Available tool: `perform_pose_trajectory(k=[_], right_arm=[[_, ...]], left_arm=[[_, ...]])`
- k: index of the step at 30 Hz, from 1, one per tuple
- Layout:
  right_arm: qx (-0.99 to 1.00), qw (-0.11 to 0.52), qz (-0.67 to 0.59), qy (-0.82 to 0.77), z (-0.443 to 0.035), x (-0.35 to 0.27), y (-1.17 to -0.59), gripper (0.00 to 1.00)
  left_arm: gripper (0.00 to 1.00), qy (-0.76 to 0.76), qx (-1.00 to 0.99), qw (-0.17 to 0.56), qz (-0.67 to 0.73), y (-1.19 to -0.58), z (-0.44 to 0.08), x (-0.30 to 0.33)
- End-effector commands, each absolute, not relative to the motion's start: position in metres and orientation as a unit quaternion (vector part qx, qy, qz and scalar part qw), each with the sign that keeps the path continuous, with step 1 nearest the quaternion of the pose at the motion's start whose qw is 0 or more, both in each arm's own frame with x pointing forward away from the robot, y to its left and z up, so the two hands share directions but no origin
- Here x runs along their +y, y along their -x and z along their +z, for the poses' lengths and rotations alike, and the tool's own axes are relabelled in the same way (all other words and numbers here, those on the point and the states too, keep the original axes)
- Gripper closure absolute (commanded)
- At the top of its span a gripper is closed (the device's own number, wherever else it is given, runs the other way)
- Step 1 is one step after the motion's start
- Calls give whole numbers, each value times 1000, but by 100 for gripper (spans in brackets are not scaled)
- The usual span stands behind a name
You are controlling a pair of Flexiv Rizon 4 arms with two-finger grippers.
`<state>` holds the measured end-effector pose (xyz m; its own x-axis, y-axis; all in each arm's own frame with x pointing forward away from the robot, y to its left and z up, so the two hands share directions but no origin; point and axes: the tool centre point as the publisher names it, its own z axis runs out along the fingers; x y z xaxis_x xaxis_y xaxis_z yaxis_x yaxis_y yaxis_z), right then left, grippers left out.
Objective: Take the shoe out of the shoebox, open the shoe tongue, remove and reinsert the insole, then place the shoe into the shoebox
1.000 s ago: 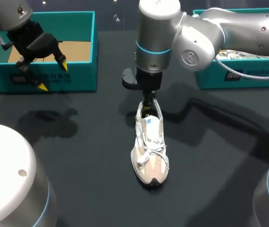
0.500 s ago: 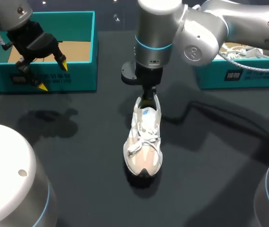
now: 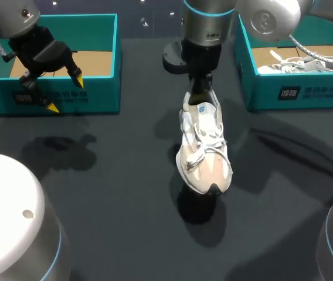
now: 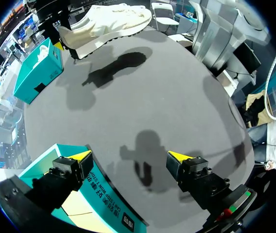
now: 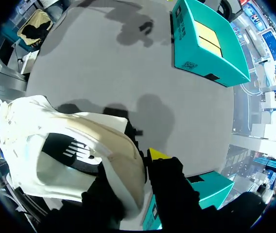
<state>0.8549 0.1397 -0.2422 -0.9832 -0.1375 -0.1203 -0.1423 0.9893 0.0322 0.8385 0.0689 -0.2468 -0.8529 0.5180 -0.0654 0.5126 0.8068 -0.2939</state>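
Note:
A white and beige sneaker (image 3: 204, 149) hangs toe-down above the dark table, its shadow on the surface beneath it. My right gripper (image 3: 200, 96) is shut on its heel collar. In the right wrist view the shoe (image 5: 70, 145) fills the space beside one yellow fingertip (image 5: 157, 154), and the other finger is hidden inside the shoe. My left gripper (image 3: 65, 93) stands open over the front wall of the left teal shoebox (image 3: 117, 58). The left wrist view shows that gripper (image 4: 130, 156) with nothing between its fingers and the shoe (image 4: 111, 24) far ahead.
A second teal shoebox (image 3: 295, 91) at the back right holds another white shoe (image 3: 307, 61) on paper. The left shoebox (image 4: 94, 204) shows only a brown bottom. Bare dark table (image 3: 114, 193) lies between the boxes and in front of the shoe.
My right arm has lifted the sneaker off the table and carried it back and to the right, toward the right shoebox. The left arm has not moved.

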Motion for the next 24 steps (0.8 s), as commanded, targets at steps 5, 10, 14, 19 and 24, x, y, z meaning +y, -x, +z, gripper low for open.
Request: perform_pose_trajectory(k=[5,10,14,19,24], right_arm=[[995,61,21,71,-234,137,-851,100],[996,65,16,58,-225,128,-853,100],[996,72,12,49,-198,103,-871,100],[995,75,-6,61,-172,68,-906,100],[995,73,-22,63,-160,21,-949,100]], left_arm=[[0,271,-951,9,151,-838,-247,69],[0,271,-951,9,151,-838,-247,69],[0,271,-951,9,151,-838,-247,69],[0,271,-951,9,151,-838,-247,69],[0,271,-951,9,151,-838,-247,69]])
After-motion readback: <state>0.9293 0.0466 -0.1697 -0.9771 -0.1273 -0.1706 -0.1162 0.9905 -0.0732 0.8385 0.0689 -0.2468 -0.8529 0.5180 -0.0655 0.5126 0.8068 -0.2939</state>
